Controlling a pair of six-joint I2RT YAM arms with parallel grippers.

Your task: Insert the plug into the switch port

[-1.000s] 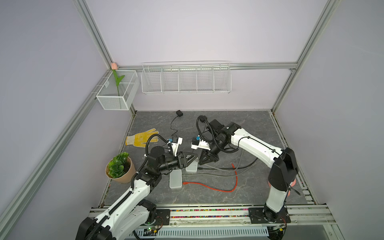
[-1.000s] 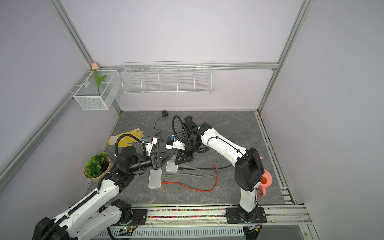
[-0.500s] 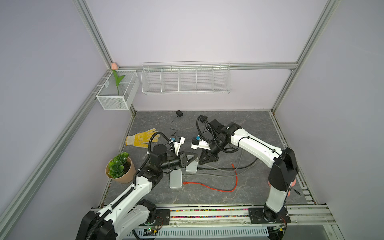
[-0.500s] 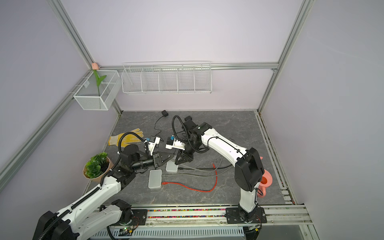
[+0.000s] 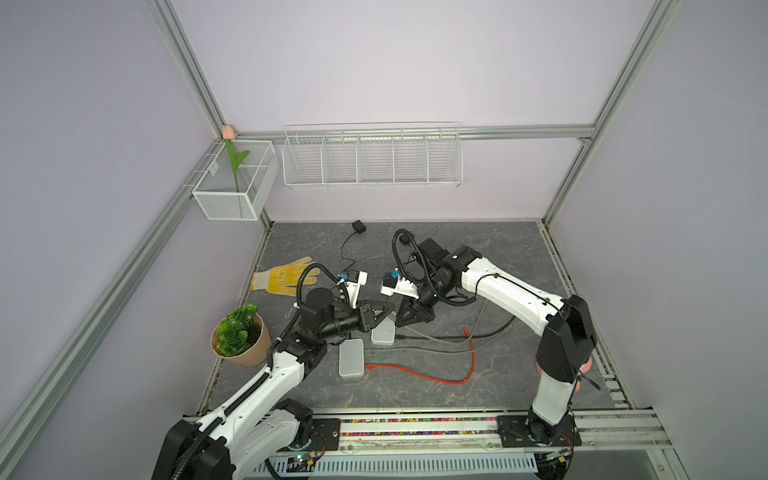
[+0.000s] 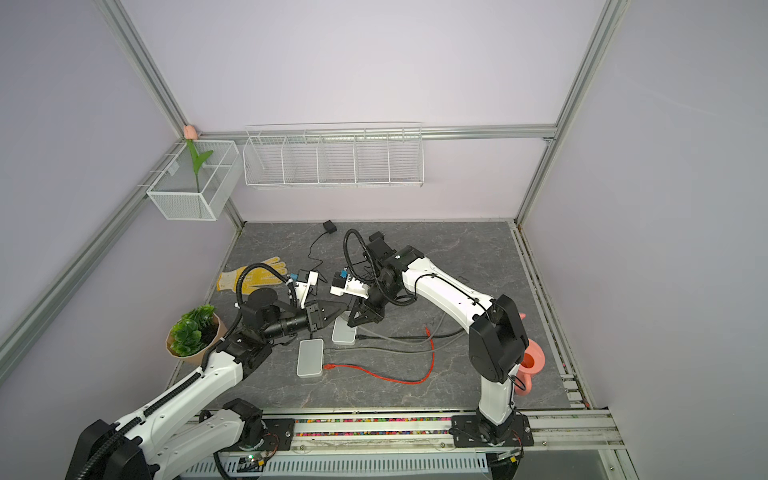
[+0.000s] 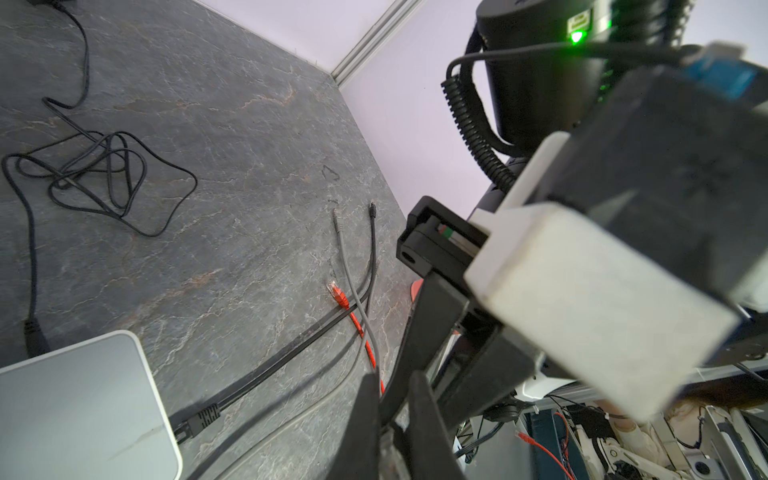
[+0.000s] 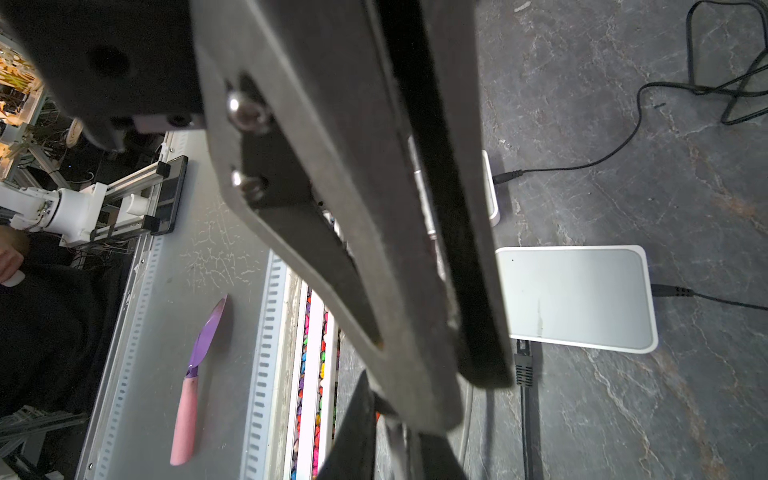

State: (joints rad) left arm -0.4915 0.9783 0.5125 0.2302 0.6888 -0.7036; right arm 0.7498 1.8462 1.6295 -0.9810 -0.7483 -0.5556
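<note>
Two white switches lie mid-table: one [image 5: 351, 357] nearer the front, and one [image 5: 383, 331] with a black flat cable [image 5: 419, 336] plugged in. This second switch [image 7: 83, 403] fills a corner of the left wrist view. Above it the two grippers meet tip to tip. My left gripper [image 5: 390, 311] [image 7: 392, 386] is shut on the pale plug [image 7: 388, 449] of a grey cable [image 5: 440, 337]. My right gripper [image 5: 400, 319] [image 8: 395, 419] is shut on the same plug end [image 8: 395, 440]. The left fingers [image 8: 332, 208] block most of the right wrist view. The ports are hidden.
A red cable [image 5: 419, 374] and another grey cable [image 5: 415, 351] trail across the mat right of the switches. A potted plant [image 5: 239, 336] and a yellow glove [image 5: 284, 276] lie at the left. A black adapter [image 5: 358, 226] with tangled cord sits at the back. A pink object [image 6: 530, 365] stands behind the right arm's base.
My left gripper has stayed at the right gripper's tips. The right arm and the switches have stayed put.
</note>
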